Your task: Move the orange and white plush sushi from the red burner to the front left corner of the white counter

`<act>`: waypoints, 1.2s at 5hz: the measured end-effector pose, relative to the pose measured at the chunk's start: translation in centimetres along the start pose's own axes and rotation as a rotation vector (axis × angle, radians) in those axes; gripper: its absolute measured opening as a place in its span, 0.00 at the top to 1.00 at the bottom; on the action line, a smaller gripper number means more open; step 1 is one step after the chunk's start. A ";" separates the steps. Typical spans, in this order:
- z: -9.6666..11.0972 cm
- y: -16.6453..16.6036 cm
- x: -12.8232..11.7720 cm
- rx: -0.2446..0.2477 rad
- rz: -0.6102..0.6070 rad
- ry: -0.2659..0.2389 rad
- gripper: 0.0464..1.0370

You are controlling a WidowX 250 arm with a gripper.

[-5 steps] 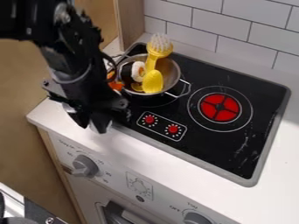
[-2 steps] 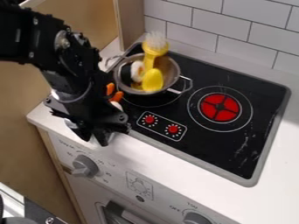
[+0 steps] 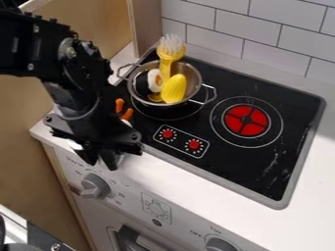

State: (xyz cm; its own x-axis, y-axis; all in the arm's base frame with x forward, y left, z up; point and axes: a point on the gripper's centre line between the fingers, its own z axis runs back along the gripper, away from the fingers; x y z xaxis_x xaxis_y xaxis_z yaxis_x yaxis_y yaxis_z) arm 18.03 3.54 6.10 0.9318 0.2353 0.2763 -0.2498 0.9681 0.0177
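- The gripper [image 3: 101, 164] hangs over the bench's [image 3: 173, 169] front edge, at its left end in the camera view.
- Right of the gripper and farther back, the cooktop [image 3: 226, 166] lies on the bench.
- Behind and right of it, the pot [image 3: 187, 104] stands on the cooktop.
- In the pot: brush [image 3: 169, 62] at the back, sushi roll [image 3: 154, 81] left, corn [image 3: 174, 89] right.
- Between gripper and pot: small orange pieces [image 3: 127, 114].
- Well right: a burner [image 3: 246, 120], with dials [image 3: 194, 144] nearer.
- Below: an oven knob [image 3: 95, 186].
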 end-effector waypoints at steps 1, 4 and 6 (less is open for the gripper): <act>0.1 -0.1 0.0 0.009 0.006 -0.003 0.73; -0.3 -0.7 0.3 0.004 0.005 -0.014 0.40; 0.1 -1.2 0.0 0.010 0.009 0.021 0.04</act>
State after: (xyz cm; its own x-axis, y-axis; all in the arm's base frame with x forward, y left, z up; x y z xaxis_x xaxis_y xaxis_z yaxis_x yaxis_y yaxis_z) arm 18.33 2.43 6.17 0.9349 0.2456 0.2562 -0.2603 0.9652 0.0248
